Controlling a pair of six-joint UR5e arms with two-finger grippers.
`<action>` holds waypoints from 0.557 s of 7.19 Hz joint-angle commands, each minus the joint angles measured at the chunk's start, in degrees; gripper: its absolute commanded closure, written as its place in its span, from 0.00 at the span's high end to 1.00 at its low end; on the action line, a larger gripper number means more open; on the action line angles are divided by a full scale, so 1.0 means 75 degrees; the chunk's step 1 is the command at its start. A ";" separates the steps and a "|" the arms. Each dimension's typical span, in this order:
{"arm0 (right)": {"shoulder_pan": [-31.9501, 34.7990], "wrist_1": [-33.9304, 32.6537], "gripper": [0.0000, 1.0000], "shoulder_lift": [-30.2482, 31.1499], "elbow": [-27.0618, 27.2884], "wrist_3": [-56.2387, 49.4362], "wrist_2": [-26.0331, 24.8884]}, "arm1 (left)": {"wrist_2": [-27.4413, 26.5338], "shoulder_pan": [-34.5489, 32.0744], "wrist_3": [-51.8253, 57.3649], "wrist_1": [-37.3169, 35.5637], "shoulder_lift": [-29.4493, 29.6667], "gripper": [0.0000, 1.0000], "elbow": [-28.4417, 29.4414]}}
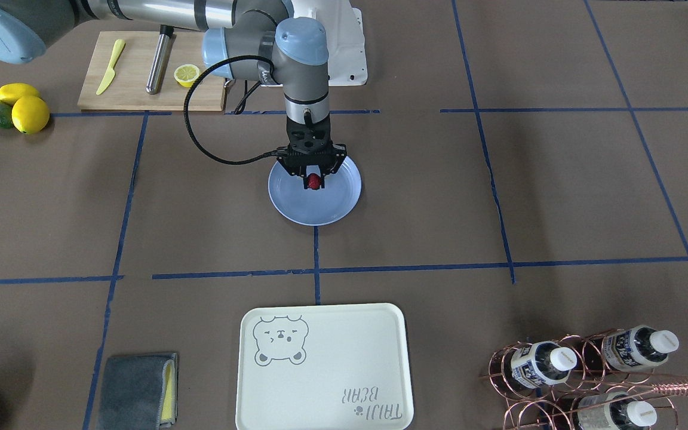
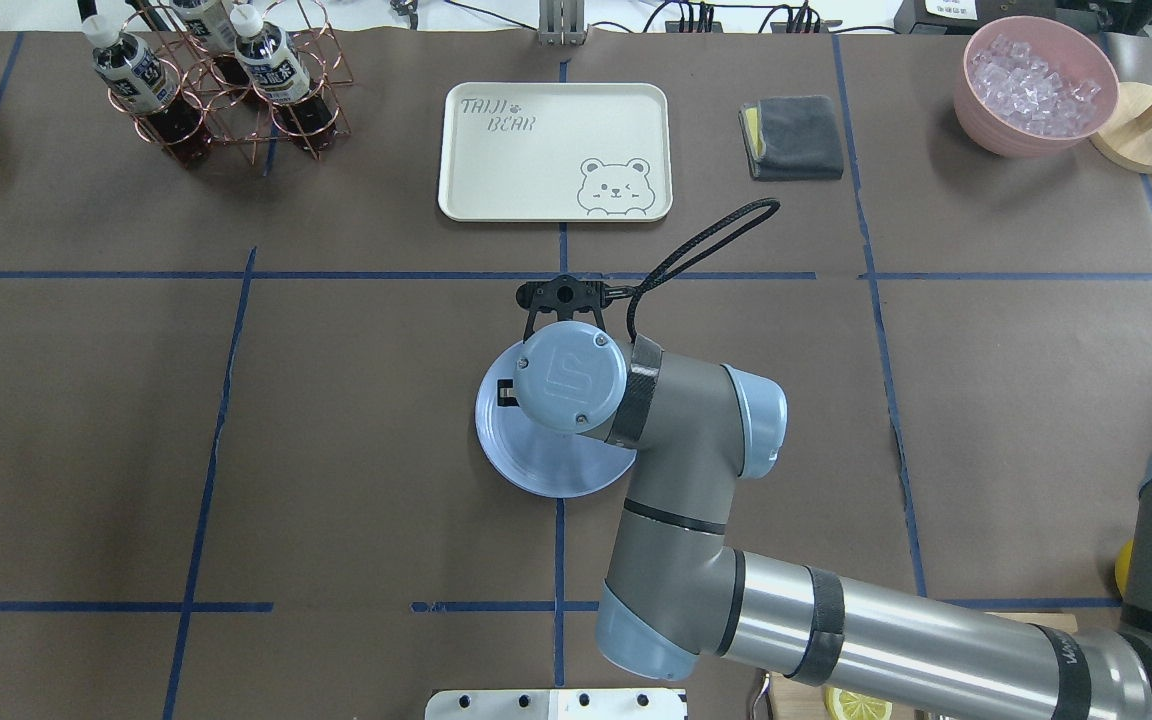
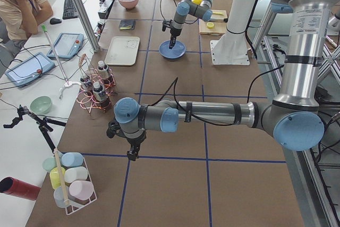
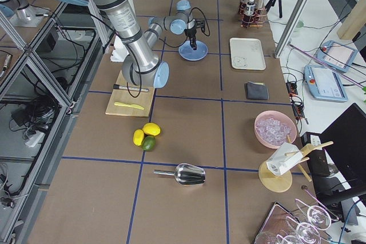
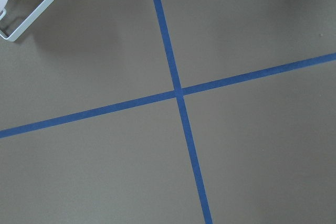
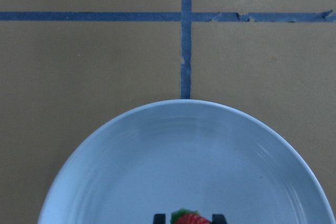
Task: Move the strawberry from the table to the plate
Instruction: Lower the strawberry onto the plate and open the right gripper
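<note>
R gripper (image 1: 314,186) pinches strawberry (image 1: 314,181) low over plate (image 1: 311,210) centre, prob. for release; L gripper (image 3: 132,155): can't tell width.

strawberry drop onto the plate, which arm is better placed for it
Right. The right gripper holds the strawberry over the plate; the left gripper hangs far away over the table.

bright, even light; faint soft shadows fall on the brown paper-like table (image 1: 529,179) beside the right pincer (image 1: 314,182); focus is sharp throughout.
</note>
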State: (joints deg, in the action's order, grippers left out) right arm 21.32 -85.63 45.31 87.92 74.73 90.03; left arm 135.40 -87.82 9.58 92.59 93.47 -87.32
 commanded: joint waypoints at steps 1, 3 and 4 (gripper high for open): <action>-0.0088 0.0026 0.00 -0.0040 -0.0179 0.0136 -0.0039 | -0.0006 0.0003 0.0000 0.0007 -0.0005 1.00 -0.0006; -0.0147 0.0038 0.15 -0.0041 -0.0203 0.0114 -0.0039 | 0.0005 -0.0009 0.0000 0.0007 -0.0005 1.00 -0.0006; -0.0159 0.0050 0.52 -0.0064 -0.0215 0.0114 -0.0051 | -0.0006 0.0003 0.0000 0.0007 -0.0005 1.00 -0.0006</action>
State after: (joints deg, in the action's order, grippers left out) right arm 20.28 -85.35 44.96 86.46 75.61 89.72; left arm 135.41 -87.83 9.58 92.64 93.43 -87.36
